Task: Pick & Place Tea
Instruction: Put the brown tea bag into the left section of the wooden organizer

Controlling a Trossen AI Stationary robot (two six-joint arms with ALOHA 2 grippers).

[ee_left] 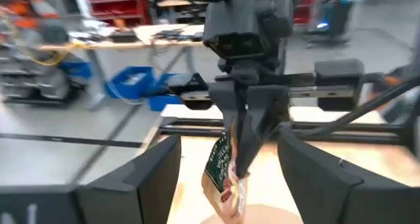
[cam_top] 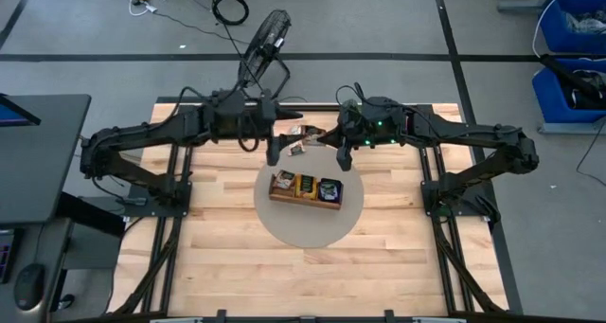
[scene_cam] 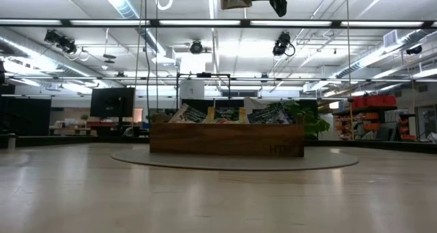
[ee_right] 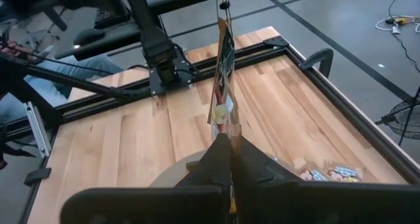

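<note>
Above the wooden tray (cam_top: 305,189), right gripper (ee_right: 226,140) pinches a tea packet (ee_right: 224,76) by its edge; left gripper (ee_left: 230,178) spread wide, empty. Packet looks light, thin, floppy.

The letters "HT" can be made out on the tray; print on the tea packet (ee_left: 223,175) is too blurred.

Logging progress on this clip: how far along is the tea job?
Done: tray compartments already hold packets. In hand: the right tool is shut on one packet in the air; the left tool is open beside it. Left: loose packets on the table.
</note>
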